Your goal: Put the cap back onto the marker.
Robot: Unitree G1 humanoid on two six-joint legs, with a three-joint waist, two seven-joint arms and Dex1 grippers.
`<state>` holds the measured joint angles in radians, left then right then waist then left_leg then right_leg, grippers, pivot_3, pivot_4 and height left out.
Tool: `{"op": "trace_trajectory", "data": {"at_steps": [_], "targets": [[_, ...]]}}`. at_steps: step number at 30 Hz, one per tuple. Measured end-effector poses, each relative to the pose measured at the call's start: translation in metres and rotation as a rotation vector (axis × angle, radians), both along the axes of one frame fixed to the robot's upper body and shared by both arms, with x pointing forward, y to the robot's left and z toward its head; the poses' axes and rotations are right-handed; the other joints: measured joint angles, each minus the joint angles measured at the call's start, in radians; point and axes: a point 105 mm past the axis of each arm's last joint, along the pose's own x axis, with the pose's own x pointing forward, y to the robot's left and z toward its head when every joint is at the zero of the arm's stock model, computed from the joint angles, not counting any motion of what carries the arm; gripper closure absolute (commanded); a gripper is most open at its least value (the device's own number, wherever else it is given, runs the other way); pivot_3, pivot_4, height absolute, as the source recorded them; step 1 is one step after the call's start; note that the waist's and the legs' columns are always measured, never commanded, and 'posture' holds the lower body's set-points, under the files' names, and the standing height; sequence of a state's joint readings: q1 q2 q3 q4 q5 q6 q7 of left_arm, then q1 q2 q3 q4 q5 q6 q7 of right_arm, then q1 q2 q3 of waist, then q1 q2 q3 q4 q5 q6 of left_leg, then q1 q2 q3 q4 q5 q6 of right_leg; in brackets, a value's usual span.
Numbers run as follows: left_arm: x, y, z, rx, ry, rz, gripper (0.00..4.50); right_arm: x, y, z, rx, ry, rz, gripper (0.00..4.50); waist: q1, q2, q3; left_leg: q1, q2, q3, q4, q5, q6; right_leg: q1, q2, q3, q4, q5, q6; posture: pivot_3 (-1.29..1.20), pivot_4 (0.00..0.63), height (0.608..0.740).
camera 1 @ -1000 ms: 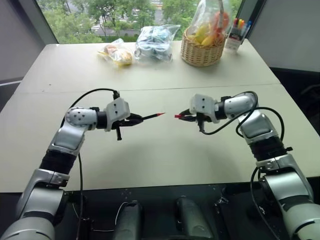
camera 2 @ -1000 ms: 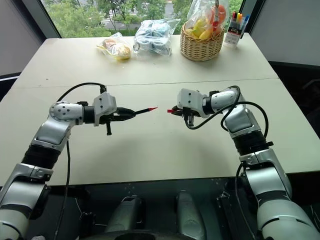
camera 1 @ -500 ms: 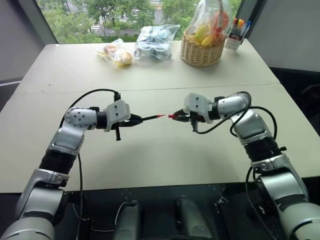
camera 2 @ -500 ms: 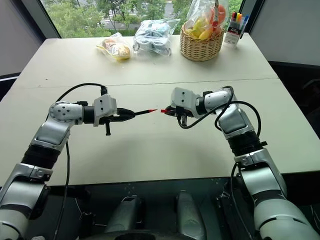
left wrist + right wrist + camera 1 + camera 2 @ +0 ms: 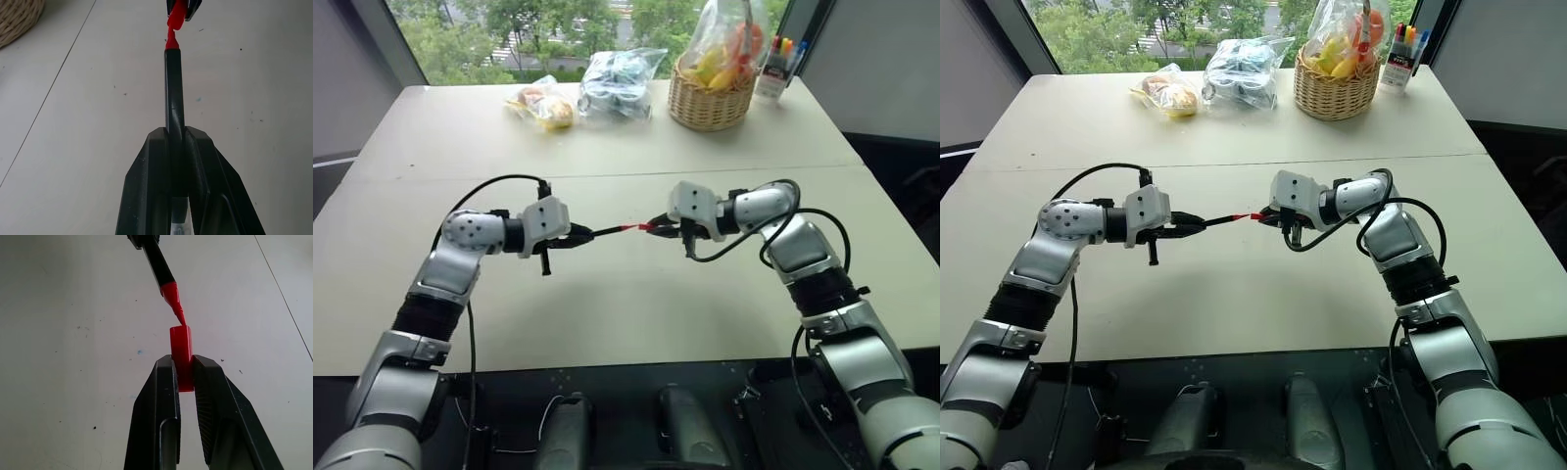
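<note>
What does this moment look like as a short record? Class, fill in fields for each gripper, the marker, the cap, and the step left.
left gripper: shut on the marker, held above the table
right gripper: shut on the cap
marker tip: red, at the cap's open end, not seated
alignment: slightly angled in the right wrist view
step left: push the cap on
</note>
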<state>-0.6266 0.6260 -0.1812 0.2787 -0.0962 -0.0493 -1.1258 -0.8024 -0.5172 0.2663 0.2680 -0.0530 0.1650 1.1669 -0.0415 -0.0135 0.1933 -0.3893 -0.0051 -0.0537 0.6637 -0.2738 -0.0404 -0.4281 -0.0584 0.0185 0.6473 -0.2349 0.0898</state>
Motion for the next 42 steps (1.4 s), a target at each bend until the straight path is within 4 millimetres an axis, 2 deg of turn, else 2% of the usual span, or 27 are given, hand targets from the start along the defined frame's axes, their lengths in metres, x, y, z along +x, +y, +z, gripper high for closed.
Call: {"op": "trace_trajectory", "data": {"at_steps": [20, 42], "targets": [[0.000, -0.001, 0.002, 0.002, -0.004, -0.010, 4.50, 0.001, 0.008, 0.005, 0.014, -0.013, 0.015, 4.12, 0.000, 0.000, 0.000, 0.000, 0.000, 0.000, 0.000, 0.000, 0.000, 0.000, 0.000, 0.000, 0.000, 0.000, 0.000, 0.00, 0.150, 0.740], [-0.004, 0.001, -0.001, 0.053, -0.031, -0.059, 4.50, -0.007, 0.022, -0.004, -0.044, -0.008, 0.084, 4.12, 0.000, 0.000, 0.000, 0.000, 0.000, 0.000, 0.000, 0.000, 0.000, 0.000, 0.000, 0.000, 0.000, 0.000, 0.000, 0.00, 0.150, 0.740]]}}
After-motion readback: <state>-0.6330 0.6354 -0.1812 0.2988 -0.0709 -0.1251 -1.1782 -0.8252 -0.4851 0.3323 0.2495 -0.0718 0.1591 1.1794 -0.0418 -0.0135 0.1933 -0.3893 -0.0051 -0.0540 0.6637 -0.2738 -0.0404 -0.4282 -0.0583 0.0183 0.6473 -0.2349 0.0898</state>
